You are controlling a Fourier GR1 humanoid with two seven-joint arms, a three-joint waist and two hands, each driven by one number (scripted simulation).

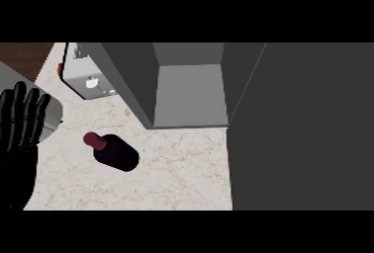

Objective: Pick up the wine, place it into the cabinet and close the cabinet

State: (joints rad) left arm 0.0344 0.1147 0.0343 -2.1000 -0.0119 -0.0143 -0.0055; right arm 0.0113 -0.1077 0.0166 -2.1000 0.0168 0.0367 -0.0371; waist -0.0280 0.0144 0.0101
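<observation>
Wine bottle (115, 152) stands on marble counter (175, 173), dark body w/ maroon cap, just in front of open cabinet (188, 94), untouched. Cabinet door (303, 123) swung wide at right. Left hand (22, 118) rests at left edge, fingers straight & spread, holding nothing. Toaster-like appliance (91, 81) sits behind, near cabinet's left wall.

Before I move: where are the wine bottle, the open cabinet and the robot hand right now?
wine bottle (116, 154): head view, on its dark body.
cabinet (188, 91): head view, on its inner floor.
left robot hand (21, 121): head view, on its palm.
</observation>
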